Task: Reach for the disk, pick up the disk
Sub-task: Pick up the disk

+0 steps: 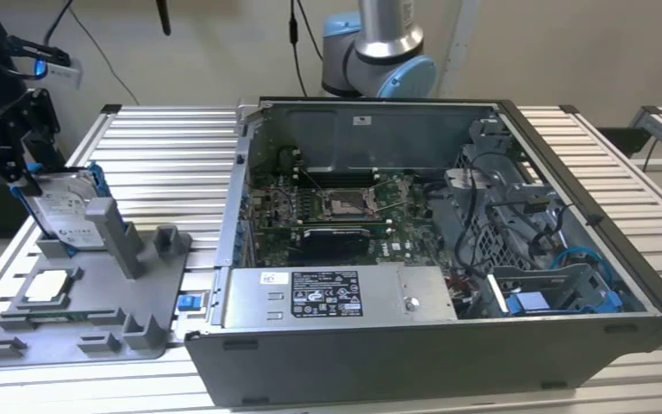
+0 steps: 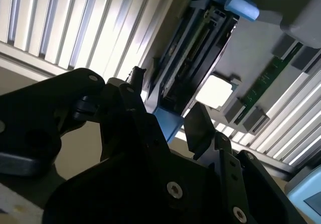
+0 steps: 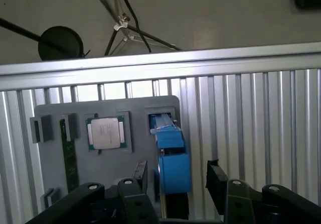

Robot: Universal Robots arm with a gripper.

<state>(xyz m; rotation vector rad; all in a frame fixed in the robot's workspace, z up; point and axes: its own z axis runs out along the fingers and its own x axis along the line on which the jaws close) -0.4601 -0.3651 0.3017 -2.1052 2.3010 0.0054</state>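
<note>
Gripper [image 3: 176, 164] open, astride upright disk [image 3: 174, 181]; exterior view shows its label [image 1: 61, 211]; first wrist view, neighbouring chip [image 3: 105, 132].

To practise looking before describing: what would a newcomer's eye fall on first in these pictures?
The big open computer case sits in the middle of the exterior view, its boards and cables laid bare. At that view's left the disk stands upright in a grey holder. The gripper has its open fingers either side of the disk's blue-bracketed end.
</note>
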